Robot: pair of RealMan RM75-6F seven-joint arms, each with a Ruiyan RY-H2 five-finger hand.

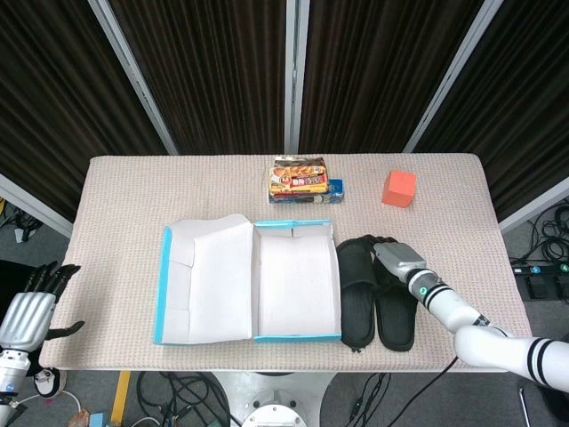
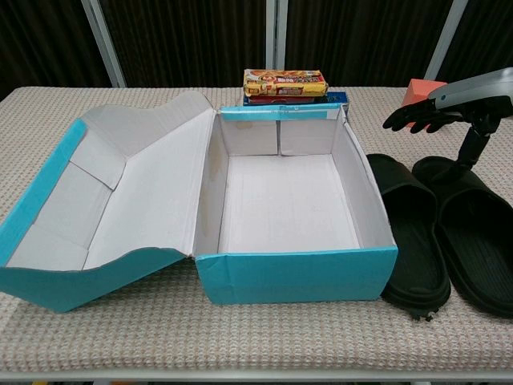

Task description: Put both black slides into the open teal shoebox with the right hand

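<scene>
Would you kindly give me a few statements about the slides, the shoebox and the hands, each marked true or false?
1. Both black slides lie on the table, outside the teal shoebox. True.
2. The shoebox already holds one slide. False: it is empty.
3. The right hand hovers over the slides' far ends. True.
4. The left hand grips the box lid. False: it hangs off the table's corner, holding nothing.
5. The orange cube sits inside the box. False: it stands on the table behind the slides.

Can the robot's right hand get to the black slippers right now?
Probably yes. The right hand hovers open just above the two black slides, which lie side by side beside the teal shoebox with nothing covering them.
</scene>
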